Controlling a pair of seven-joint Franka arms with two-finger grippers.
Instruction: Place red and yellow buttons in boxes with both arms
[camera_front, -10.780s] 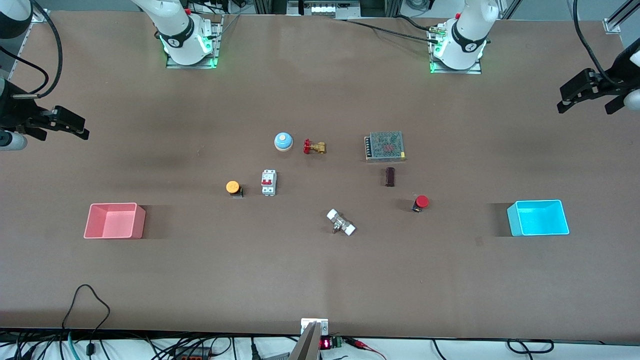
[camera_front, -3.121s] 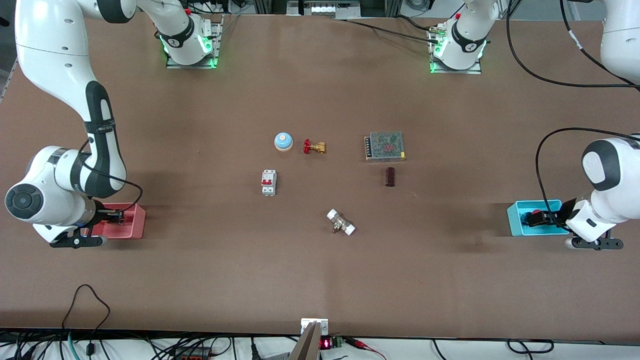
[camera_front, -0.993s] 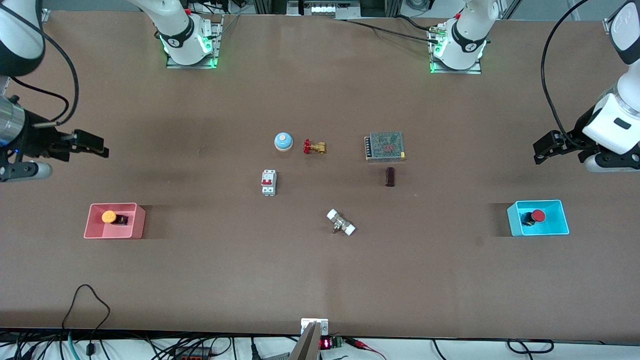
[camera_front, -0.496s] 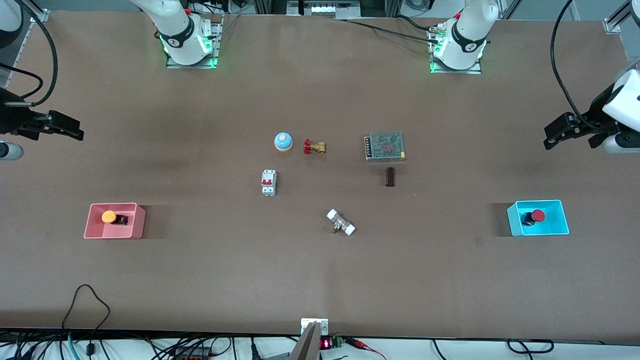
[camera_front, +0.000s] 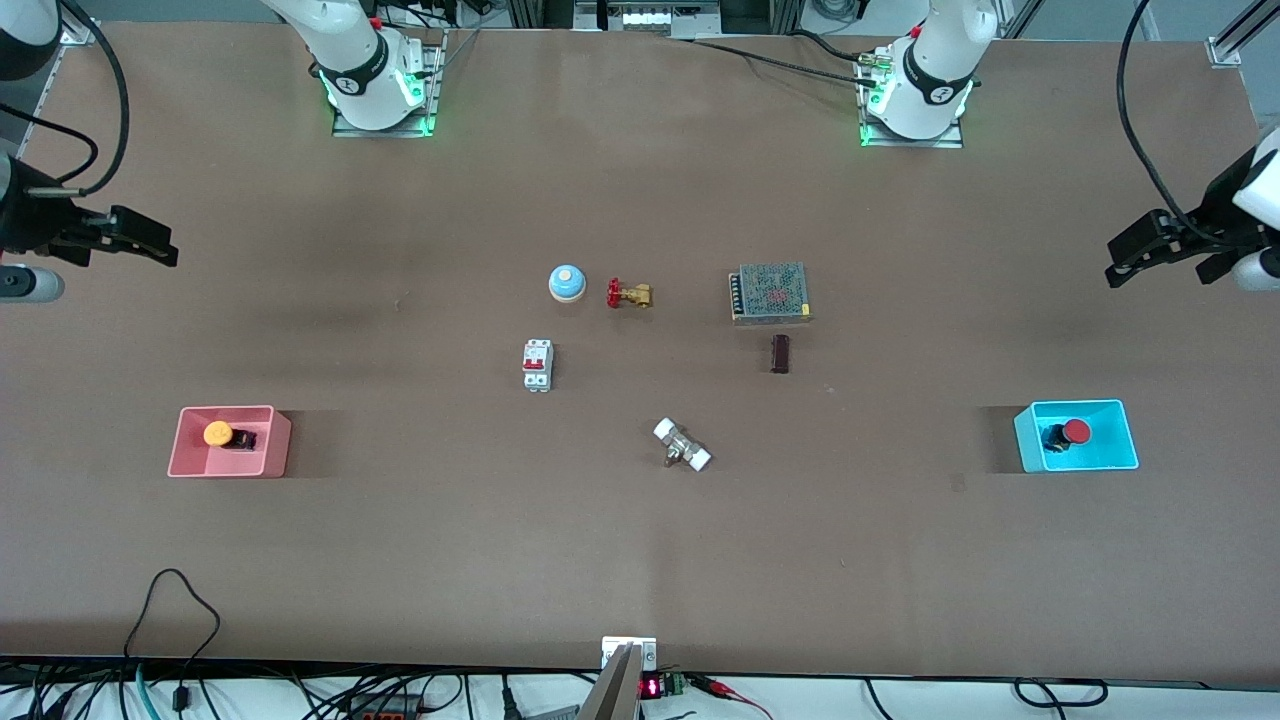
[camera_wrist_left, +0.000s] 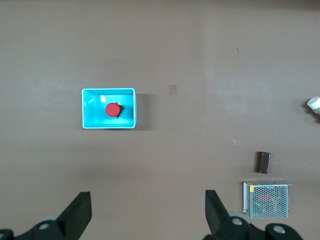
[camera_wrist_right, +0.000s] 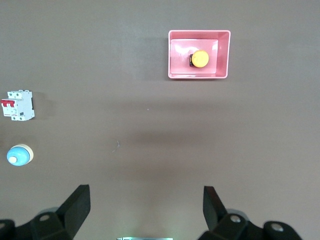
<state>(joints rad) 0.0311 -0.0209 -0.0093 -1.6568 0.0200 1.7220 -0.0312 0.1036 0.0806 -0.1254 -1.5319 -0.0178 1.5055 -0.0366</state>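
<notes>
The yellow button (camera_front: 218, 433) lies in the pink box (camera_front: 270, 455) toward the right arm's end of the table; both show in the right wrist view, the button (camera_wrist_right: 200, 58) inside the box (camera_wrist_right: 174, 75). The red button (camera_front: 1074, 431) lies in the cyan box (camera_front: 1030, 445) toward the left arm's end; the left wrist view shows the button (camera_wrist_left: 112, 109) in the box (camera_wrist_left: 90, 124). My right gripper (camera_front: 160, 250) is open and empty, high over bare table. My left gripper (camera_front: 1125, 265) is open and empty, high over bare table.
In the table's middle lie a blue bell (camera_front: 566, 283), a brass valve with a red handwheel (camera_front: 628, 294), a white circuit breaker (camera_front: 537, 365), a metal mesh power supply (camera_front: 769, 293), a small dark block (camera_front: 780, 353) and a white-ended fitting (camera_front: 682, 445).
Since 3 s ago both grippers let go of the buttons in the boxes and rose away. In the last second the left kept drifting toward its end of the table, and the right moved slightly toward the middle.
</notes>
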